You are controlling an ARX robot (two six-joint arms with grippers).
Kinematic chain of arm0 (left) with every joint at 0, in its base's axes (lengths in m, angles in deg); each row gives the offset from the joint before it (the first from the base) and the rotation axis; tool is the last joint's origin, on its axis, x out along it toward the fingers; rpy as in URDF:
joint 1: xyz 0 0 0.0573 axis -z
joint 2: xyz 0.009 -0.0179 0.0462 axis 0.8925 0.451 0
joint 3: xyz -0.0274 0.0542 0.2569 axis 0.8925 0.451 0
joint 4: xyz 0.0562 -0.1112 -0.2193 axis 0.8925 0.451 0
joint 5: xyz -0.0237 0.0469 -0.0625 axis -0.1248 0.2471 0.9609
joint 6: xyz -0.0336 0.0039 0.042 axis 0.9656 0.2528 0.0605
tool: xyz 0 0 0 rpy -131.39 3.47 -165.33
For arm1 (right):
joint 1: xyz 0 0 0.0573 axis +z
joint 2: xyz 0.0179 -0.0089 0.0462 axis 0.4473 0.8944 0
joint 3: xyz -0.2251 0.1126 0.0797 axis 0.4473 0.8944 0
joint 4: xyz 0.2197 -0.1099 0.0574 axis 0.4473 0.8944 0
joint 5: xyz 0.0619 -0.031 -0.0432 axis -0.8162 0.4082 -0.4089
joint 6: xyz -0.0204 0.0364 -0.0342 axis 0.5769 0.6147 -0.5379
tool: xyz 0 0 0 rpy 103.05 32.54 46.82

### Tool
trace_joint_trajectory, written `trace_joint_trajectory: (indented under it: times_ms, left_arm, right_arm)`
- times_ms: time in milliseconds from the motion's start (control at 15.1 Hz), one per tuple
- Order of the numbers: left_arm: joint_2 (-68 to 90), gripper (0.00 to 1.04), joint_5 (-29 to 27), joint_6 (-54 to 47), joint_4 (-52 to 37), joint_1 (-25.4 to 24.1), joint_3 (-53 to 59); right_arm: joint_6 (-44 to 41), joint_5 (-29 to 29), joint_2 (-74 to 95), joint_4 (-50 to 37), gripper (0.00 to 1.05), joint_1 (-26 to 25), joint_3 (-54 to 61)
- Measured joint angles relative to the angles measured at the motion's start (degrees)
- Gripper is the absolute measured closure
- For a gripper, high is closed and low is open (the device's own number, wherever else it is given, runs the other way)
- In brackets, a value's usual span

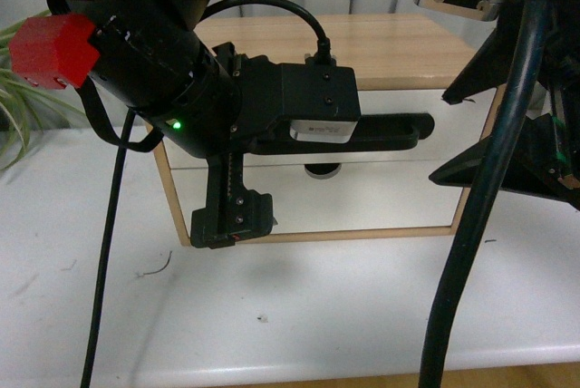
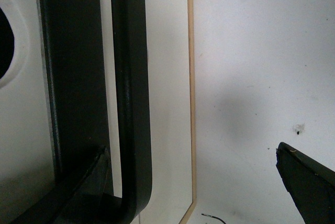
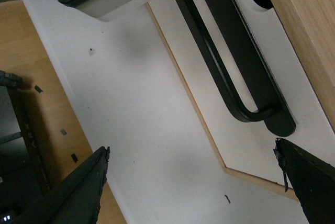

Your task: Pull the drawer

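Note:
The drawer (image 1: 390,102) is a white front in a wooden cabinet, with a long black bar handle (image 1: 399,130) running across it. My left gripper (image 1: 231,134) is at the handle's left part and open. One finger (image 1: 234,218) hangs below the bar, and the other is hidden by the wrist. In the left wrist view the handle (image 2: 131,103) runs between the open fingers (image 2: 309,182), and a dark notch (image 2: 4,41) shows at the frame's edge. My right gripper (image 3: 193,187) is open over the table, apart from the handle's end (image 3: 272,122).
A second white front (image 1: 381,198) lies below the handle. The cabinet stands on a white table (image 1: 317,315) whose front edge runs along the bottom. A plant (image 1: 18,107) is at the left. The right arm and its thick cable (image 1: 480,225) fill the right side.

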Motion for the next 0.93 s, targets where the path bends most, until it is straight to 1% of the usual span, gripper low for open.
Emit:
trace_joint_trajectory:
  times_ms: [66,132,198,463,727,926]
  left_arm:
    - [0.13,0.07,-1.07,-0.48,-0.46,-0.24,0.00]
    - [0.42,0.07,-0.63,-1.01,-0.04,-0.46,-0.04]
    - [0.39,0.07,-0.07,-0.98,-0.02,-0.46,-0.04]
    - [0.09,0.07,0.17,-0.81,0.09,-0.52,-0.02]
    - [-0.28,0.07,0.15,-0.72,0.42,-0.66,-0.02]
    - [-0.39,0.07,0.07,-0.79,0.87,-0.72,-0.02]
  right_arm:
    - [0.02,-0.35,1.40,-0.85,0.06,0.13,-0.44]
    - [0.00,-0.96,3.06,-0.39,0.06,1.22,-1.90]
    - [-0.02,-0.31,6.93,-1.49,0.06,2.03,-3.96]
    - [0.31,-0.11,11.45,-3.67,0.06,2.25,-6.29]
    - [1.25,-0.70,13.60,-4.09,0.06,2.25,-8.39]
    - [1.75,-1.46,15.69,-1.55,0.06,2.32,-11.04]
